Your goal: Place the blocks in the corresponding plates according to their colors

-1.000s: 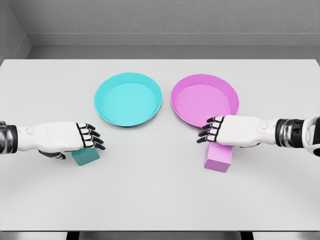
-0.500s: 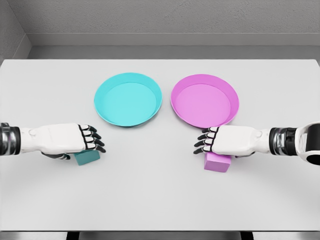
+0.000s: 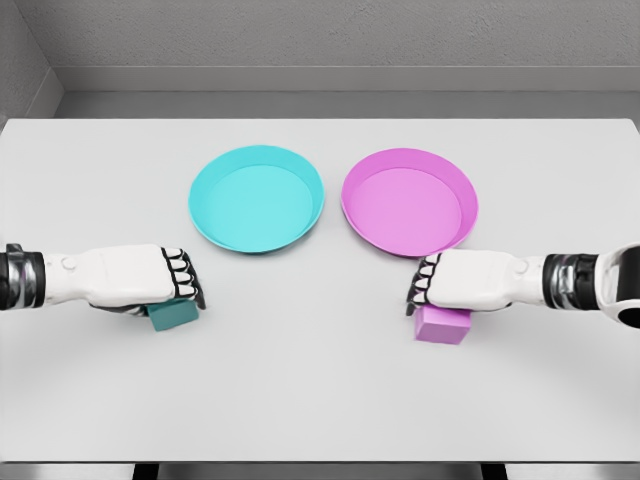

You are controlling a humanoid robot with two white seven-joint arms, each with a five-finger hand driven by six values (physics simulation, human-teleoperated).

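Note:
A teal block [image 3: 172,315] lies on the white table [image 3: 320,390] at the lower left, mostly covered by my left hand [image 3: 182,288]. The fingers [image 3: 187,272] curl down over the block's right end and close on it. At the lower right a pink block [image 3: 443,325] lies under my right hand [image 3: 424,288], whose fingers [image 3: 428,278] wrap down over its left end. The teal plate [image 3: 203,228] and the pink plate [image 3: 468,195] sit side by side at the table's middle, beyond the hands. Both plates hold nothing.
A grey wall runs behind the table's far edge. The right hand's knuckles sit just below the pink plate's near rim.
Both hands have lowered onto their blocks and their fingers have curled from spread to closed around them. The right hand also slid slightly right over the pink block.

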